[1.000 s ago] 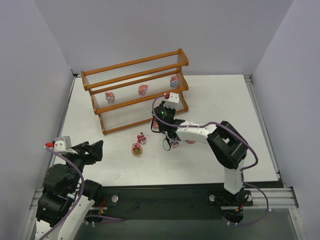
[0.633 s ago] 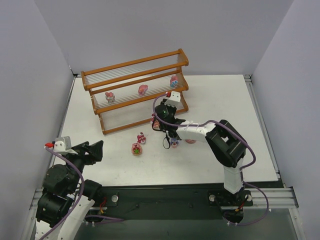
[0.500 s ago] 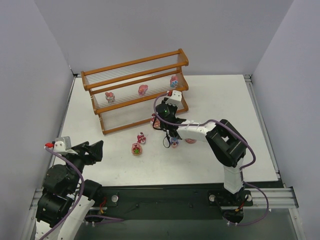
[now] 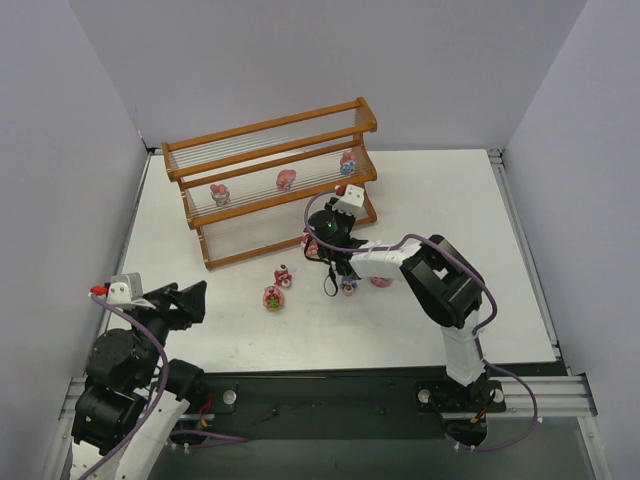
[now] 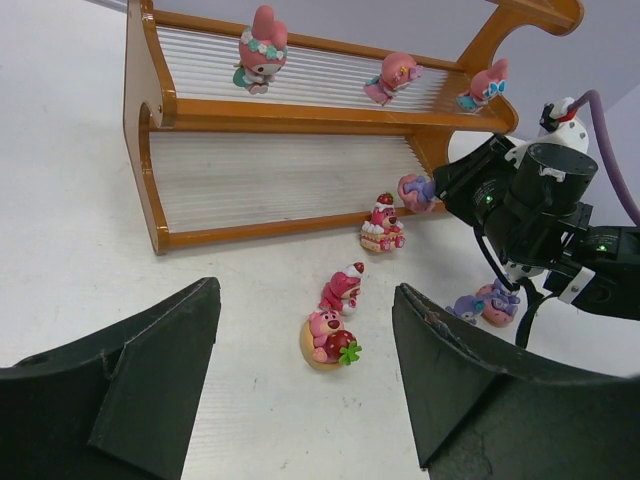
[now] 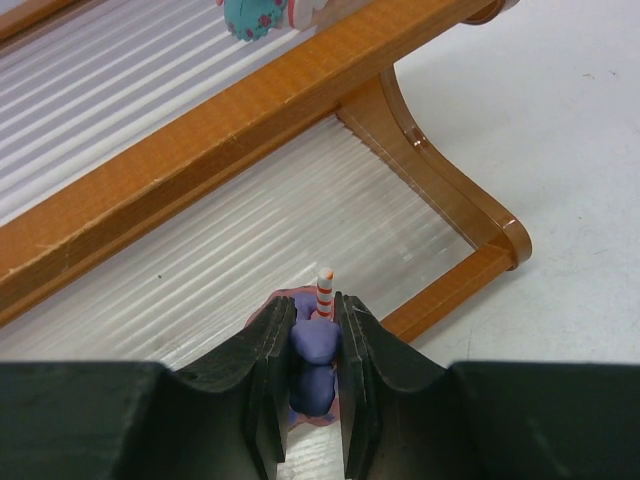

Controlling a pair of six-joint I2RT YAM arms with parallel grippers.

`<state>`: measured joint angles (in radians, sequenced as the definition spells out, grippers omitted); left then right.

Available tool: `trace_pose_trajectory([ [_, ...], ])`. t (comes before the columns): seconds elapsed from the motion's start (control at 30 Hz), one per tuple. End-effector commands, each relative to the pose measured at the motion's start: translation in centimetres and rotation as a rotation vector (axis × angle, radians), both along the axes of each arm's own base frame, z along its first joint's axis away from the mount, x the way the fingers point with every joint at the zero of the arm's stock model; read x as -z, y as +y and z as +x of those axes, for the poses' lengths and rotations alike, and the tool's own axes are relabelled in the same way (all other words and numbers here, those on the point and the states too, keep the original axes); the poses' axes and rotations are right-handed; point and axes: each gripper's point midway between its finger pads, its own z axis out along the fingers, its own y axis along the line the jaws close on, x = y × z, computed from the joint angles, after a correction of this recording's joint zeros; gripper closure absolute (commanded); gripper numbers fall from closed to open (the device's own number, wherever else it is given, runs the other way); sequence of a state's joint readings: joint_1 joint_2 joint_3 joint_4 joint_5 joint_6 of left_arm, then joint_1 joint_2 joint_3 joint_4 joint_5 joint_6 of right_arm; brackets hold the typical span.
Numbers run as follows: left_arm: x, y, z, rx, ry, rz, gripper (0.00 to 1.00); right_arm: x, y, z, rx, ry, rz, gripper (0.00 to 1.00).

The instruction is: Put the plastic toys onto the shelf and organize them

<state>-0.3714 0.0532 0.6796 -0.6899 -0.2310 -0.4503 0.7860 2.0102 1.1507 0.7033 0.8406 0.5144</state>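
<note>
Table [image 4: 450,200]: bearing the shelf at its far side, with loose toys lying in front of it.
Shelf [image 4: 270,150]: standing upright on three tiers; the top tier is showing no toys, and the bottom tier is showing only what the right arm is offering.
Left gripper [image 5: 305,300]: hanging near its own base with fingers spread wide, holding nothing, well apart from every toy.
Right gripper [image 6: 316,320]: reaching over the right end of the bottom tier, fingers pinching the purple toy [image 6: 314,385].
Purple toy: being held upright over the pale rods; whether its base is touching them cannot be told.
Middle-tier toys [image 5: 392,75]: three standing in a row, spaced apart.
Strawberry-hat toy [image 5: 382,222]: waiting just before the bottom rail.
Two pink toys [image 5: 343,288]: sitting close together, nearer the arms.
Purple-and-pink pair [image 5: 485,303]: lying under the right arm.
Task so far: seemingly a third done, a fourth toy going in, five waiting.
</note>
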Motion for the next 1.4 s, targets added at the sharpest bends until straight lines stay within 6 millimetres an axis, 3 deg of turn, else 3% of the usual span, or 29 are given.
trace_pose_trajectory([
  [0.0,-1.2,-0.1,0.2,0.004,-0.047,-0.003,0.21,-2.9,-0.1,1.2,0.098,-0.126,0.127,1.00],
  [0.7,-1.2,-0.1,0.2,0.006,-0.049,-0.002,0.21,-1.3,0.4,2.7,0.150,-0.125,0.150,1.00],
  [1.37,-1.2,0.1,0.1,-0.003,-0.048,-0.003,0.21,-0.2,0.5,3.8,0.151,-0.093,0.155,0.80],
])
